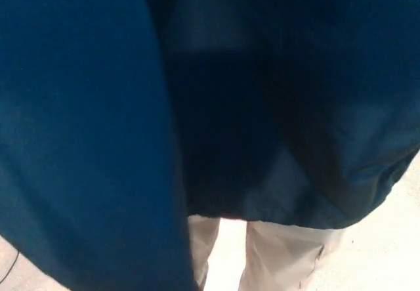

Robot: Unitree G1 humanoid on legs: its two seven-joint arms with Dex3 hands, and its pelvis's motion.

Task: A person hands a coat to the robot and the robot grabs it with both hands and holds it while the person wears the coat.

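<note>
A dark blue coat [98, 120] hangs right in front of the head camera and fills nearly the whole picture. Its hem runs across the lower middle, and a long fold of it drops down the left side. Below the hem show a person's legs in light beige trousers [282, 255]. Neither of my hands shows anywhere; the cloth hides everything above and to both sides.
Pale grey floor [387, 245] shows at the lower right and in a small patch at the lower left, where a thin dark cable [8, 271] lies.
</note>
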